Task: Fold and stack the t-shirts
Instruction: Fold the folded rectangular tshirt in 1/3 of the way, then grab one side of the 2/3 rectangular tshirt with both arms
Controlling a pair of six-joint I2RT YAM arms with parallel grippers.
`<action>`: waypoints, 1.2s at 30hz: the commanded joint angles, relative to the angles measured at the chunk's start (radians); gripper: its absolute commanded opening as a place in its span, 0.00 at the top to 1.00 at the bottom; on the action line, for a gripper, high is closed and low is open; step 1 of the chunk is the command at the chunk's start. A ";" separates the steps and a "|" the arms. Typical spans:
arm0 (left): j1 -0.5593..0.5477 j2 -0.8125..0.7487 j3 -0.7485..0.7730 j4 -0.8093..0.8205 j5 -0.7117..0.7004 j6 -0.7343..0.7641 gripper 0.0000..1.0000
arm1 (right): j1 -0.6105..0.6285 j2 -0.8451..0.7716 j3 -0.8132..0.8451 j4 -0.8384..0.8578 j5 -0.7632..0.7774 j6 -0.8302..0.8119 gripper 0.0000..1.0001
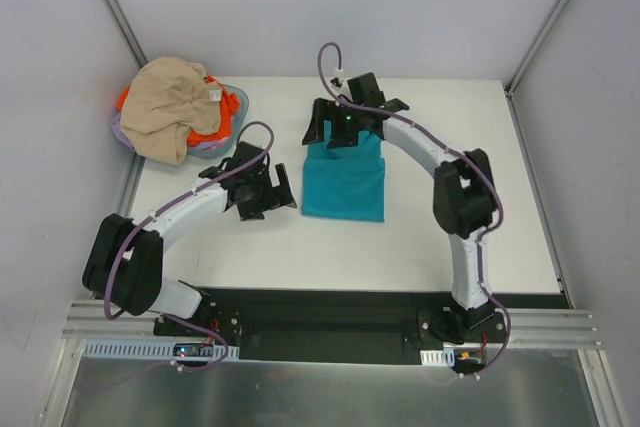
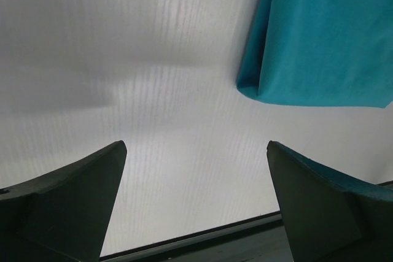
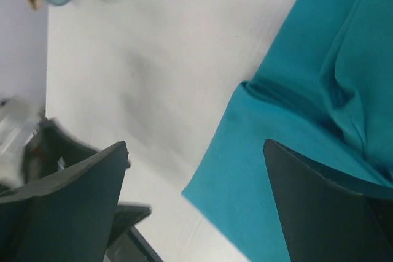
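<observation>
Left gripper (image 1: 264, 193) spread wide, holding nothing, over the table (image 1: 450, 247) just left of the folded teal shirt (image 1: 345, 187). Right gripper (image 1: 340, 133) likewise spread at that shirt's far edge. Beige shirt (image 1: 168, 107) lies on the orange shirt (image 1: 208, 128) in the basket (image 1: 240, 107), far left

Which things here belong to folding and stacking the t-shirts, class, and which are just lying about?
Job in hand:
- folded teal-blue cloth t-shirt
- crumpled beige cloth t-shirt
- bright orange cloth t-shirt

Lying about:
- shallow bluish-lavender plastic basket, under the beige and orange shirts
</observation>
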 commanded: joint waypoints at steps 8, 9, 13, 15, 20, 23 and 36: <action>-0.001 0.243 0.161 0.080 0.140 -0.015 0.24 | -0.042 -0.899 -0.763 0.032 0.477 -0.155 0.04; -0.001 0.258 0.170 0.082 0.146 -0.010 0.32 | -0.046 -0.924 -0.800 -0.002 0.551 -0.132 0.04; 0.001 0.327 0.206 0.085 0.176 -0.008 0.43 | -0.054 -1.042 -0.920 -0.071 0.690 -0.070 0.03; -0.001 0.340 0.203 0.093 0.189 -0.013 0.46 | -0.060 -1.079 -0.974 -0.082 0.733 -0.058 0.03; -0.001 0.379 0.187 0.109 0.245 -0.025 0.49 | -0.083 -1.137 -1.020 -0.122 0.762 -0.039 0.04; -0.003 0.396 0.183 0.123 0.256 -0.030 0.55 | -0.086 -1.136 -1.042 -0.129 0.762 -0.018 0.03; -0.030 0.418 0.152 0.143 0.270 -0.033 1.00 | -0.183 -1.005 -1.166 0.101 0.343 0.112 0.03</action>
